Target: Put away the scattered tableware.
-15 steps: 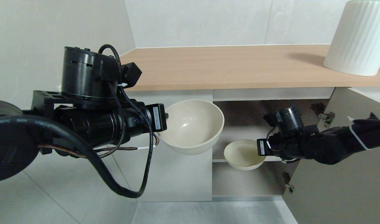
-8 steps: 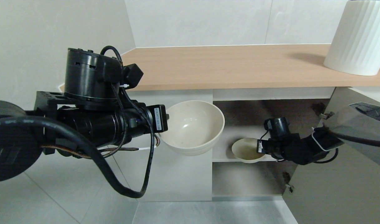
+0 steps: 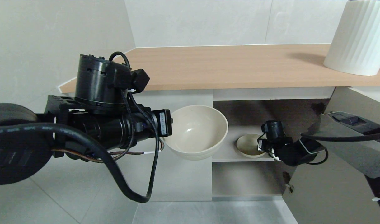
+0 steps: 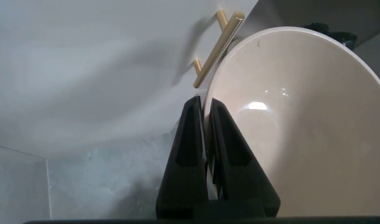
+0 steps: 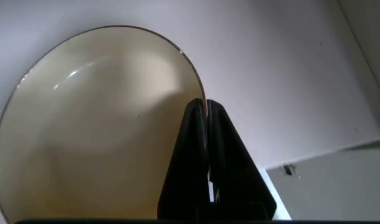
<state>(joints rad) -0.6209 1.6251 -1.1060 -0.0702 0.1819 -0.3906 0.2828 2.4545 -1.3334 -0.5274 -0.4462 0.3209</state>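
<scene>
Left arm held out forward; left gripper (image 4: 205,104) pinched tight on large bowl (image 4: 302,130) rim. Right arm extended farther, angled inward; right gripper (image 5: 205,107) clamped on small bowl (image 5: 96,118) rim.

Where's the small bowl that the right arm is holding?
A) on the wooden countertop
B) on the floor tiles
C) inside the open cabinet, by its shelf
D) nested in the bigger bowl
C: the small bowl, pinched at its rim by the right arm's jaws, is inside the open cabinet at shelf level, below the countertop.
</scene>
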